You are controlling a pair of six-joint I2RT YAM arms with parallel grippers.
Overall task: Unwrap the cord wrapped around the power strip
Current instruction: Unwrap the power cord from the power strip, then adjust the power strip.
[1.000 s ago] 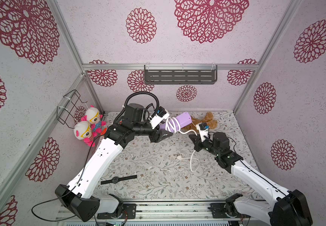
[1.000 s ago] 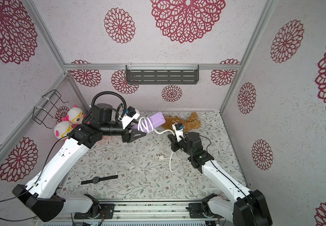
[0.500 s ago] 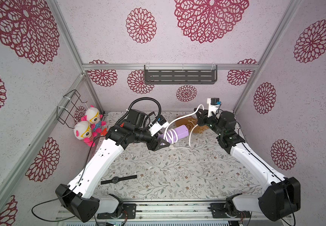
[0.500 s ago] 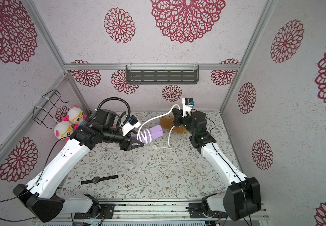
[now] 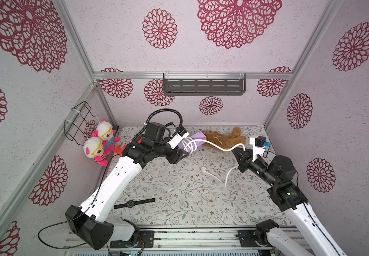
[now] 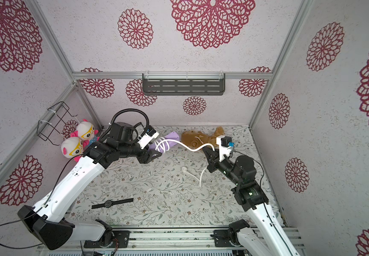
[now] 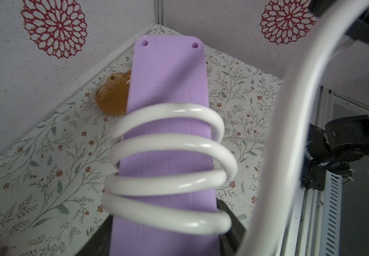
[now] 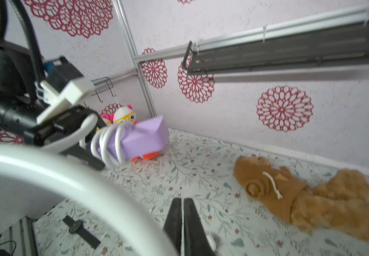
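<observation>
Top views, power strip: In both top views the lavender power strip (image 5: 198,135) is lifted off the table (image 5: 179,192), its far end pointing at a brown plush toy (image 5: 230,137).
Top views, left hand: Your left hand (image 5: 180,153) clamps the strip's near end.
Top views, cord: The white cord (image 5: 221,149) coils round the strip, swings across to your right hand (image 5: 236,151), then drops to the table, where its plug (image 5: 203,170) lies loose.
Left wrist, coils: Four turns of the cord (image 7: 168,144) circle the strip's smooth back; black fingers (image 7: 97,241) press both edges.
Right wrist, right hand: Its fingers (image 8: 174,219) are pressed together. The cord crosses close to the lens, and you cannot tell whether it is pinched or only hooked.
Handling: The strip looks rigid, light and slick, so grip its bare end. The cord looks springy and curled; take it on the free run just beside the coils, not by the plug.
</observation>
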